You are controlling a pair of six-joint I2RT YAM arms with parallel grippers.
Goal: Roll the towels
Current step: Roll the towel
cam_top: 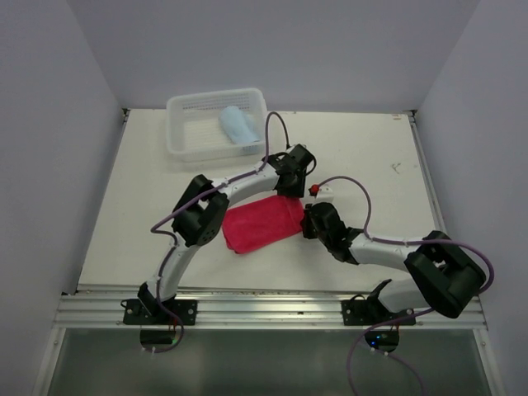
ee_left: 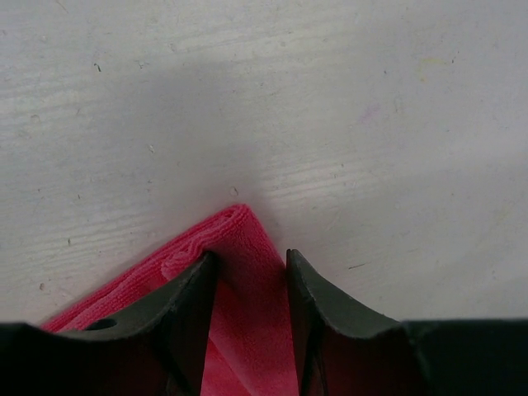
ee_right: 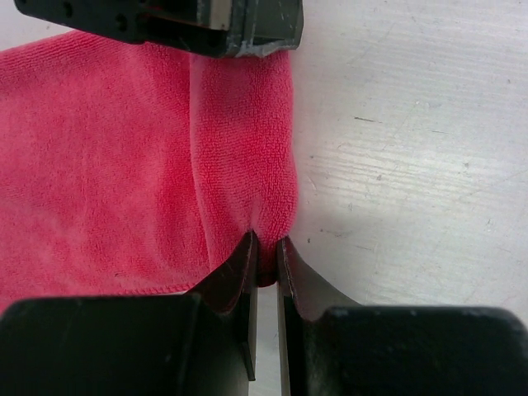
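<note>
Fingers (ee_right: pixel 239 276) of the right gripper (ee_right: pixel 266 245) were seen nearly closed, with the near corner of the red towel (ee_right: pixel 124 165) pinched between them. Fingers (ee_left: pixel 186 297) of the left gripper (ee_left: pixel 252 262) were held apart, set down astride the far corner of the same towel; cloth stood in a raised fold in the gap and no pinch was seen.

Red towel: found spread near the middle of the table (cam_top: pixel 371 157), loosely folded, between the two arms. Its right edge was bunched into a soft ridge running from one gripper to the other.

Blue towel (cam_top: pixel 239 125): noted already rolled, lying in the clear basket (cam_top: pixel 177 103) at the far left corner of the table.

Surface: white-painted and matt. Close up, it was found scuffed, with small dark specks, fine scratches and faint stains. A small mark (cam_top: pixel 396 167) was noted toward the far right.

Room: pale grey walls (cam_top: pixel 272 49) were recorded on three sides, closing the table in. A metal rail (cam_top: pixel 264 307) ran along the near edge, with both arm bases bolted to it.
</note>
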